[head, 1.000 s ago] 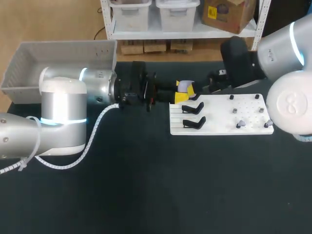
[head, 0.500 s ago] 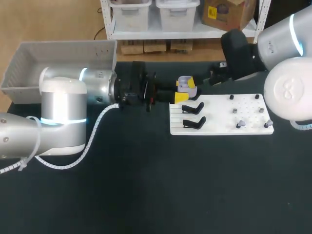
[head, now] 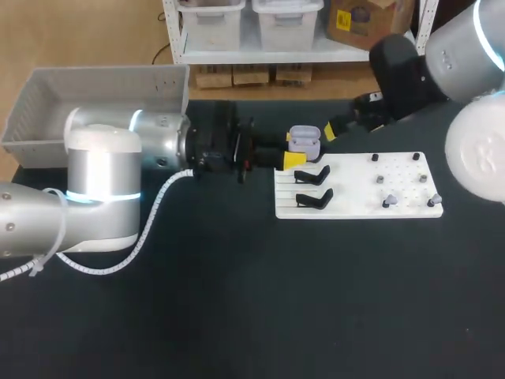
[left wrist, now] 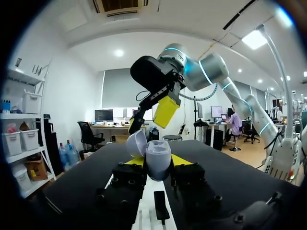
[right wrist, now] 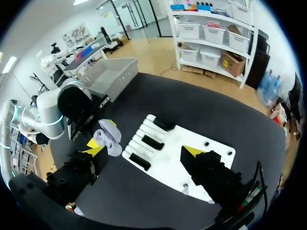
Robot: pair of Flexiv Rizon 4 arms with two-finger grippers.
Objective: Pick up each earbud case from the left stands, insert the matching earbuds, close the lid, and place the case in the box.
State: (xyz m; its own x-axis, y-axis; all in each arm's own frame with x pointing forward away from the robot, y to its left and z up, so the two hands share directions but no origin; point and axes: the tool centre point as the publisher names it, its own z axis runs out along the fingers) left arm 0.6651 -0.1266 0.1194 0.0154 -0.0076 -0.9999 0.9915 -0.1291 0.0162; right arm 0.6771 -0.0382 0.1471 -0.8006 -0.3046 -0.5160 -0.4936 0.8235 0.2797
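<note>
A lavender earbud case (head: 304, 139) with its lid tipped open is held above the back left corner of the white board (head: 359, 197). My left gripper (head: 298, 151) is shut on it. The left wrist view shows the case (left wrist: 158, 158) squeezed between both yellow tips, its lid (left wrist: 136, 143) leaning to one side. My right gripper (head: 335, 129) hangs open just right of the case, apart from it, and appears above the case in the left wrist view (left wrist: 165, 111). In the right wrist view the right gripper (right wrist: 144, 151) spreads wide, with the case (right wrist: 108, 139) off beside one finger. Small grey earbuds (head: 388, 202) sit on the board's pegs.
Three black stands (head: 313, 174) (head: 314, 198) stand bare on the board's left part. Black pegs (head: 375, 158) dot its right part. A grey box (head: 95, 91) sits at the table's back left, behind my left arm (head: 102, 181).
My right gripper has drawn back from over the case to the right and slightly away. The case's open lid now shows. The left arm and case have stayed put.
</note>
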